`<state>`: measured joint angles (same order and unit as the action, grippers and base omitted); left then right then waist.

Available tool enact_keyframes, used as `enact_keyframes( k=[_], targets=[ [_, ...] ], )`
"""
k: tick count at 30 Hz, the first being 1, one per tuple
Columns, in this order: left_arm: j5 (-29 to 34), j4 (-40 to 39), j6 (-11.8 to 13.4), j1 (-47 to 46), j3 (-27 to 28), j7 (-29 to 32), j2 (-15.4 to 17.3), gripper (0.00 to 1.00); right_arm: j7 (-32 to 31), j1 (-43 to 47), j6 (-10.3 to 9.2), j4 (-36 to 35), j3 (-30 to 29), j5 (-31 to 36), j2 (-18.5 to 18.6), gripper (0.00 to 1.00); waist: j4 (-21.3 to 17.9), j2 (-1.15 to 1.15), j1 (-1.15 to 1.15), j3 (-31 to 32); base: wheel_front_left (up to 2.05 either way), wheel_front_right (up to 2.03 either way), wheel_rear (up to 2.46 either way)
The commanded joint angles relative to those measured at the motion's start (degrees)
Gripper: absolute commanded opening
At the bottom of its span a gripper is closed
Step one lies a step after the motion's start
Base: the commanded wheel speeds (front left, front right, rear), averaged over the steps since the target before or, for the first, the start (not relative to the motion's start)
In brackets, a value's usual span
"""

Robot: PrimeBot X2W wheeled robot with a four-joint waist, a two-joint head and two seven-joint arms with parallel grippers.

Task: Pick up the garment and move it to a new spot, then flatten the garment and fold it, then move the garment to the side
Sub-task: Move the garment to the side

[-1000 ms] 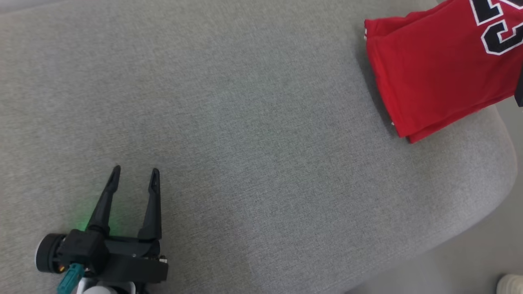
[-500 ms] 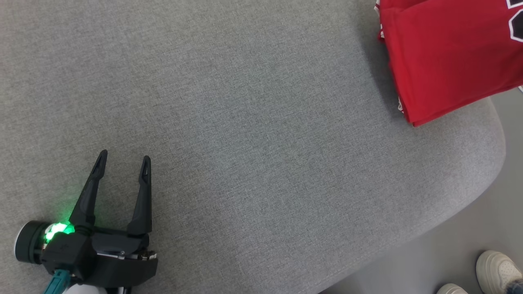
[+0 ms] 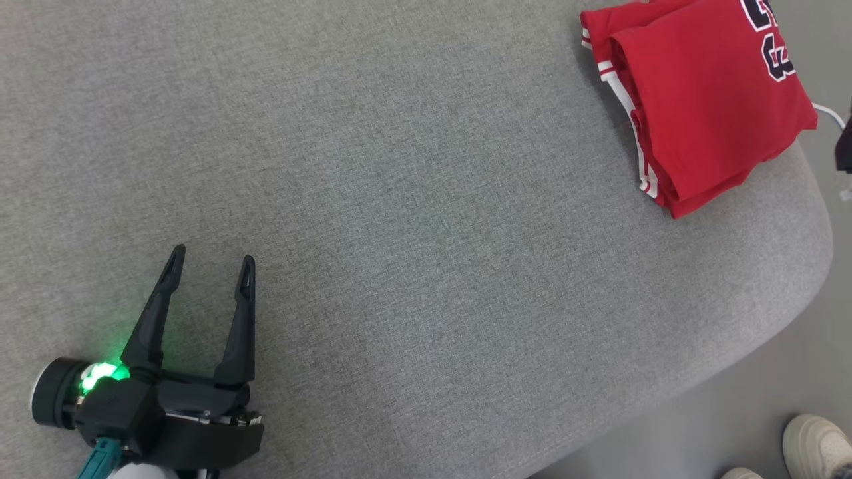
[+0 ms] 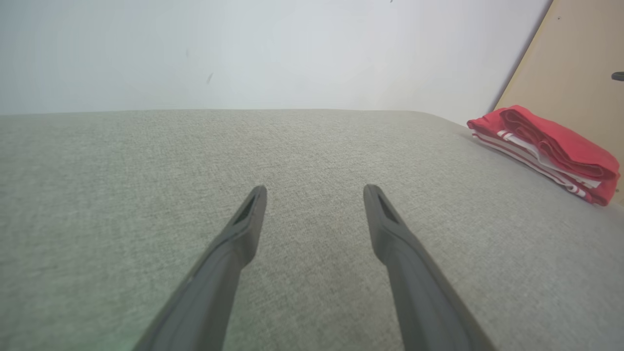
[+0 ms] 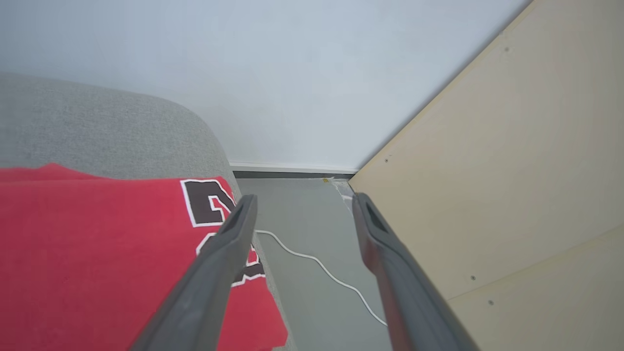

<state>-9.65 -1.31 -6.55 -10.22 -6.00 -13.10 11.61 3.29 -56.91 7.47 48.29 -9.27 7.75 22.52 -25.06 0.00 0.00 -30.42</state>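
Softness and floppiness are what I expect of the one jersey (image 3: pixel 699 100) (best pinched at a corner, through all folded layers), which lies folded at the far right corner of the one cushion (image 3: pixel 399 199), while the left gripper (image 3: pixel 212 258) and right gripper (image 5: pixel 304 199) both gape wide, empty.

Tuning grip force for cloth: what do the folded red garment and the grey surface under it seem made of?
Folded red garment: apparently thin matte jersey knit, perhaps synthetic; it lies in soft, limp layers. Grey cushioned surface: matte woven upholstery fabric, judging by its fine flecked weave and rounded padded edge.
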Motion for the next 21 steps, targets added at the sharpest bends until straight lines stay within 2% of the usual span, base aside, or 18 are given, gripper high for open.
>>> enact_keyframes(
  k=[1,10,21],
  targets=[
    [-0.22,1.66,0.19,1.2,0.28,0.16,0.28,1.0,0.98,-0.21,-0.02,0.05,0.24,-0.16,-0.45,1.0,0.4,0.0,0.0,0.51,0.0,0.0,0.0],
    [-1.92,0.88,1.02,2.19,1.06,-1.79,-2.04,1.0,8.15,4.29,-0.02,-2.5,5.0,-4.77,-3.18,1.0,3.39,0.0,0.0,6.35,0.0,0.0,0.0],
    [-5.47,0.4,1.12,7.11,4.39,-2.04,-6.32,1.0,10.37,19.42,-0.02,-15.15,13.94,-19.94,-6.17,1.0,7.92,0.0,0.0,16.43,0.0,0.0,0.0]
  ],
)
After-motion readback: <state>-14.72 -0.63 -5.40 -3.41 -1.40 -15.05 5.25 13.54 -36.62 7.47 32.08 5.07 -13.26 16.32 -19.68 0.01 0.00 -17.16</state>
